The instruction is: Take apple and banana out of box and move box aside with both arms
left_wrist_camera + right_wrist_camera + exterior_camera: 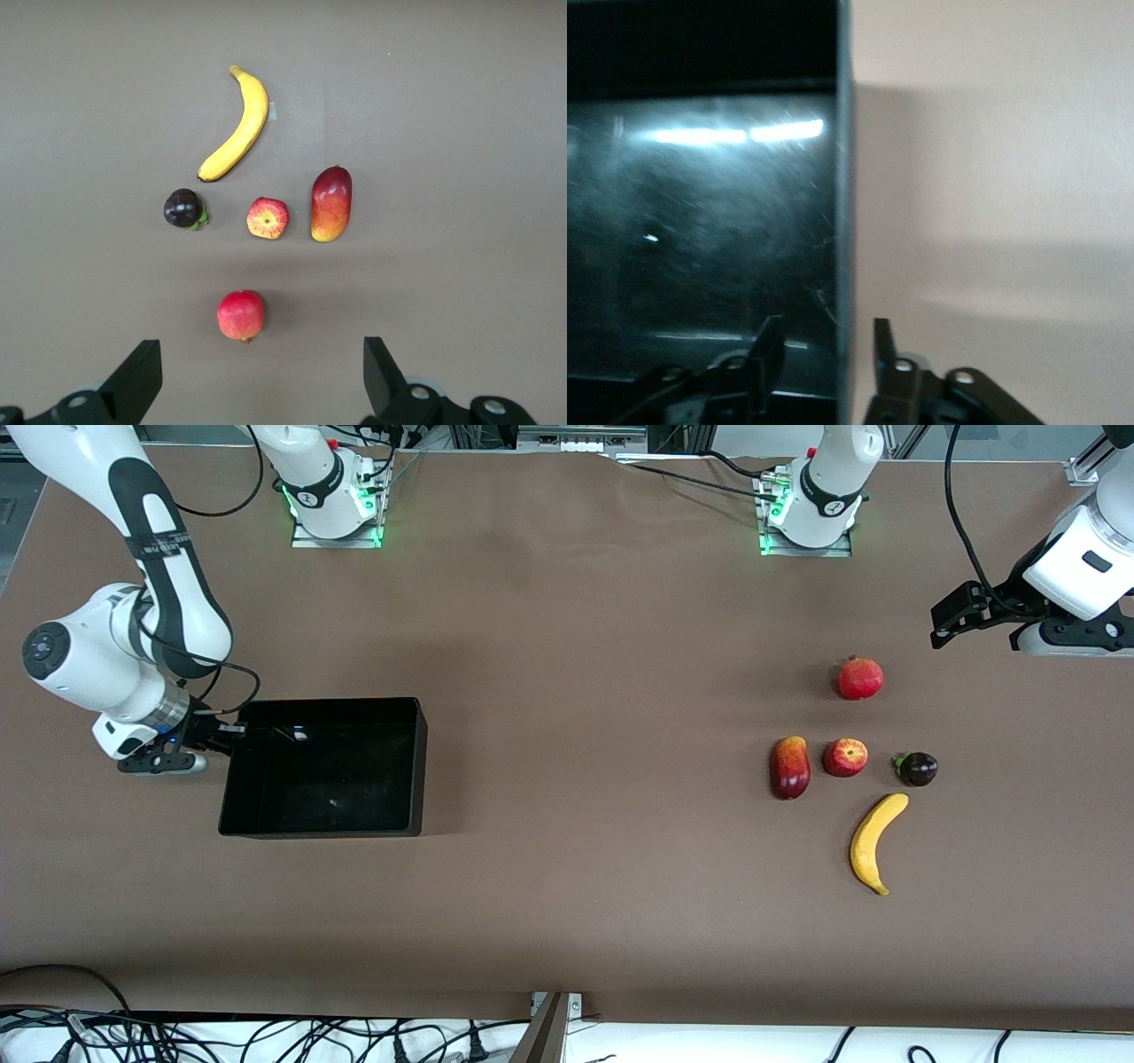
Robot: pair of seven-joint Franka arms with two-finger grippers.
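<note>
The black tray (pixel 323 766) sits at the right arm's end, one wall straddled by the narrowly parted right gripper (pixel 824 341). The apple (pixel 845 757) and banana (pixel 875 841) lie near the left arm's end; the left gripper (pixel 261 376) hangs wide above.

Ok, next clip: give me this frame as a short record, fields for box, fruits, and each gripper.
box: black tray, empty, toward the right arm's end of the table
fruits: banana, apple, mango, pomegranate, dark round fruit, all on the table toward the left arm's end, none in the tray
right gripper: straddles the tray's wall, one finger inside, one outside, now opening
left gripper: open, in the air, above the table beside the fruits, holding nothing
</note>
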